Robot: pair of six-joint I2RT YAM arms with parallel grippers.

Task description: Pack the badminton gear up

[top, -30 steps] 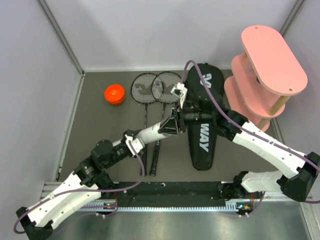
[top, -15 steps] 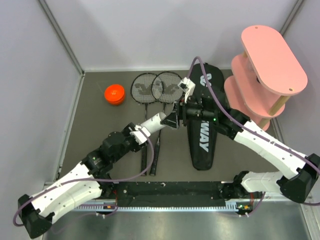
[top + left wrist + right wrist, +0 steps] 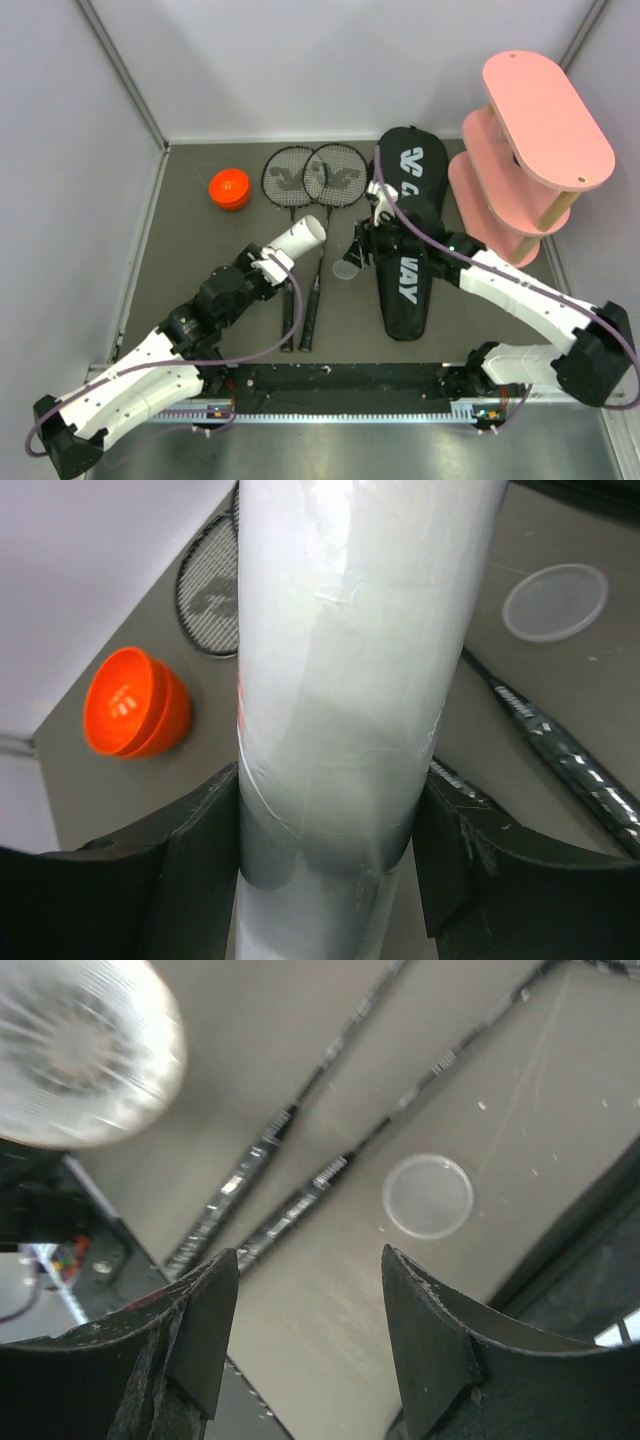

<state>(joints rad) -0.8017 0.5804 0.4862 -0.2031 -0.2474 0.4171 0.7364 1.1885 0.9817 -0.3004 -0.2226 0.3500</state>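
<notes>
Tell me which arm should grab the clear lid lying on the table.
Right. The right gripper hangs open near the lid; the left gripper is shut on the white tube.

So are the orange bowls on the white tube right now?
No, the orange bowls sit on the table near the far left corner, apart from the white tube held in the left gripper.

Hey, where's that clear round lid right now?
In the top view the clear lid lies flat on the table near its middle, just right of the shafts of the two rackets and left of the black bag.
</notes>
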